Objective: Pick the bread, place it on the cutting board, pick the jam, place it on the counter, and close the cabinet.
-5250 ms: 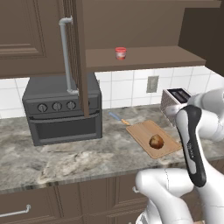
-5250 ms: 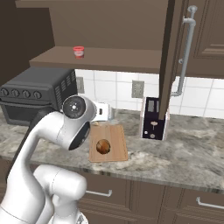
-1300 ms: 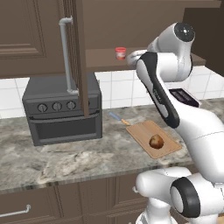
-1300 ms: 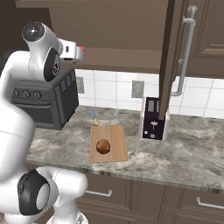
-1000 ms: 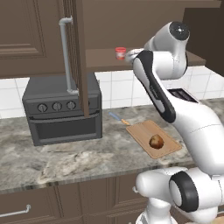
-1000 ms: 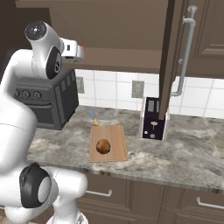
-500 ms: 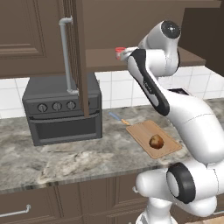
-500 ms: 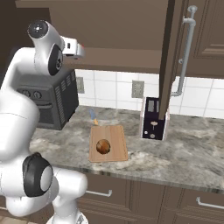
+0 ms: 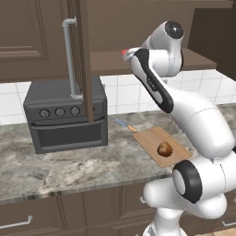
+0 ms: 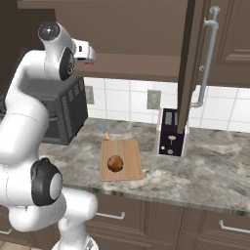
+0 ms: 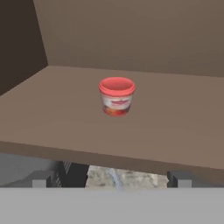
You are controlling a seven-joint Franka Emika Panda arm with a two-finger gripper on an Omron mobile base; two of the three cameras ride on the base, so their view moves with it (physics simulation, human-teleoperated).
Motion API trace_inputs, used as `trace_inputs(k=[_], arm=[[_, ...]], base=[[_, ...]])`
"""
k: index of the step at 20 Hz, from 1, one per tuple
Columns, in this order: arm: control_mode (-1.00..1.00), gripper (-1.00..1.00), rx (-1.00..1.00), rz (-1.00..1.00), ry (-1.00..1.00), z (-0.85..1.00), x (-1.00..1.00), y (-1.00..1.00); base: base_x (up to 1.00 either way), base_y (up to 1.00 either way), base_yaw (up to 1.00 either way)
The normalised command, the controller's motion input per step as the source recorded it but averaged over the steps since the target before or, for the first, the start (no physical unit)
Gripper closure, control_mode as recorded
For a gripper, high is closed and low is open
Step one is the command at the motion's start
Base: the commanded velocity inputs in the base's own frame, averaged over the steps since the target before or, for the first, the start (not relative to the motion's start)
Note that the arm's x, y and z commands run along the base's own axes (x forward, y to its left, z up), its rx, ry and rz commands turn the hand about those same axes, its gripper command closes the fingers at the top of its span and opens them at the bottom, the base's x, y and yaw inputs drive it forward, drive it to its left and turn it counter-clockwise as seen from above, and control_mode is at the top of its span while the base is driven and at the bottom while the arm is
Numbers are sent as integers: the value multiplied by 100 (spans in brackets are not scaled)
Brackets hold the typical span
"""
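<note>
**A:** Down at 6 o'clock in your hand view, the two finger tips point(image 11: 41, 178) stand well apart, so your gripper point(image 11: 111, 179) is spread wide and holds nothing.

**B:** And past them?

**A:** The front edge of the cabinet point(image 11: 65, 127) shelf runs across just above the tips. Further in, dead centre toward 12 o'clock, the jam point(image 11: 116, 96) stands upright on that shelf, apart from both walls.

**B:** How will it handle?

**A:** You should find it light and rigid, I judge; the smooth wall may be slippery and the jar could tip if nudged. Take it across the whitish band, below the wider red lid, so the rim stops it sliding down.

**B:** The rest?

**A:** The bread point(image 9: 164, 148) already lies on the cutting board point(image 9: 146, 137), on the counter point(image 9: 69, 170).
</note>
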Motion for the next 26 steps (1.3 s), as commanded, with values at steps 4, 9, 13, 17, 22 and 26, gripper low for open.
trace_inputs(k=[4,9,13,17,22,26], arm=[[-100,-100,0,3,0,0,25,0],[-100,-100,0,3,0,0,25,0],[-100,-100,0,3,0,0,26,1],[-100,-100,0,2,0,0,28,2],[-100,-100,0,2,0,0,31,6],[-100,-100,0,1,0,0,29,5]], base=[[0,0,0],[0,0,0],[0,0,0],[0,0,0],[0,0,0],[0,0,0]])
